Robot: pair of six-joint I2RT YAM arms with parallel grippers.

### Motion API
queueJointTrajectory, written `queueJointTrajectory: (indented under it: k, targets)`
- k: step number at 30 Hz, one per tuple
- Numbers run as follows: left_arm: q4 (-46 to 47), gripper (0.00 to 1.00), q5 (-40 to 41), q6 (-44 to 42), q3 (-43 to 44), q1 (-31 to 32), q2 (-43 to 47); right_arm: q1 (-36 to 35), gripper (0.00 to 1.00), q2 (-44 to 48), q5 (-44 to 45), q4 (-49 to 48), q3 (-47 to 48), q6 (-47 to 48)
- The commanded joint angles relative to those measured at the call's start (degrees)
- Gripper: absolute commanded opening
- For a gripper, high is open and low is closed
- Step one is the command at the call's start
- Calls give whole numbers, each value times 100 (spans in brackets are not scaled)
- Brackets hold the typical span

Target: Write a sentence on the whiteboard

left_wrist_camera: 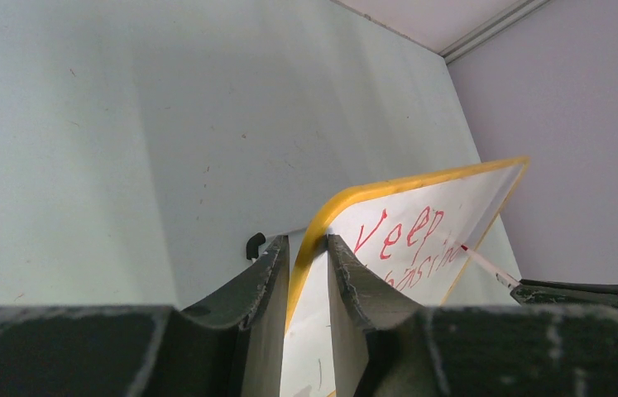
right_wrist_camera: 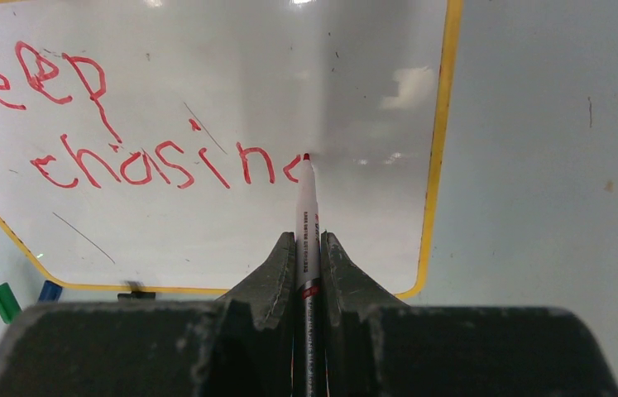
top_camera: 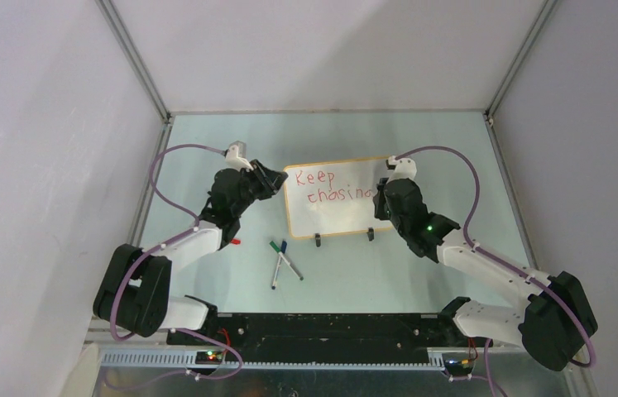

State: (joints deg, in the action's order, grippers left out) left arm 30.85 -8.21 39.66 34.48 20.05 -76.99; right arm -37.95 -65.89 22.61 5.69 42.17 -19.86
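Two sets of jaws meet at one whiteboard (top_camera: 342, 217), which sits near the middle of the pale table (top_camera: 388, 281). The left jaws are partly closed and pinch the board's yellow left edge between them. The sentence (right_wrist_camera: 148, 161) in red reads "Keep" and, below it, "chasin" with one more stroke, perhaps the start of a g. The right jaws are nearly fully closed on a red marker (right_wrist_camera: 306, 194); its tip touches the board at that last stroke.
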Motion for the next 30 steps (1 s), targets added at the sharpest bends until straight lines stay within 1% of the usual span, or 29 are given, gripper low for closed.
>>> queueJointTrajectory:
  k: [1,30]
  targets:
    - [166,29,-58,33,55,-45,20,41,0,33,137,-176,300,-26]
    - [97,28,-34,21,68,-44,52,14,0,-17,13,414,300,-94]
